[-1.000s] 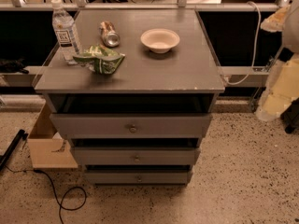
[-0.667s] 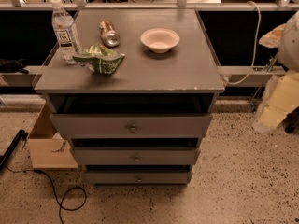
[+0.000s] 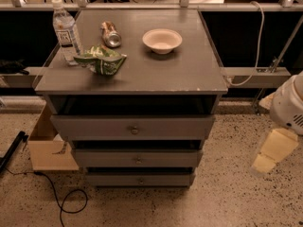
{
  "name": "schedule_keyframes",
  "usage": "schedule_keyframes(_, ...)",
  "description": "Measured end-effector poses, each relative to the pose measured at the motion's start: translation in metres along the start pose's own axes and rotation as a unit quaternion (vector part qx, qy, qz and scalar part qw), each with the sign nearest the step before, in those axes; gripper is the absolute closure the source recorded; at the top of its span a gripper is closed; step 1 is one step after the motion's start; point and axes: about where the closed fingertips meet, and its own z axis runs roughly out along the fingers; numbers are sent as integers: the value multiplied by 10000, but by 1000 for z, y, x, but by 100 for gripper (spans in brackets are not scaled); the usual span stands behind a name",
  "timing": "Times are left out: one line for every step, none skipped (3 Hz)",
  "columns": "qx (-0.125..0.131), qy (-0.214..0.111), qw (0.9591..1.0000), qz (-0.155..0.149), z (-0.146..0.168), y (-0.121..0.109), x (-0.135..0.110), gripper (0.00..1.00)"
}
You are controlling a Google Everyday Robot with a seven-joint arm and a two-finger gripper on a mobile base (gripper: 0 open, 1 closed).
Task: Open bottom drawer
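A water bottle (image 3: 66,32), a tipped can (image 3: 111,34), a green bag (image 3: 102,62) and a white bowl (image 3: 162,40) sit on the cabinet top (image 3: 189,72).

Gripper (image 3: 270,155), low right of the cabinet (image 3: 156,74): blurred, arm (image 3: 289,105) cut by right edge. Bottom drawer (image 3: 140,179): interior hidden. Cardboard box (image 3: 49,152): partly hidden behind cabinet.

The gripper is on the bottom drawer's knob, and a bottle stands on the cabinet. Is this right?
No. The camera view shows the gripper right of the cabinet, away from the knob of the bottom drawer. The bottle does stand there.
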Motion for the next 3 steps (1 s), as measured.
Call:
schedule_keyframes(-313,48,9995,39,28,19,5,0)
schedule_keyframes(-331,45,9994,43,29,19,6,0)
schedule_keyframes(-362,41,9993,50,30,20,7,0)
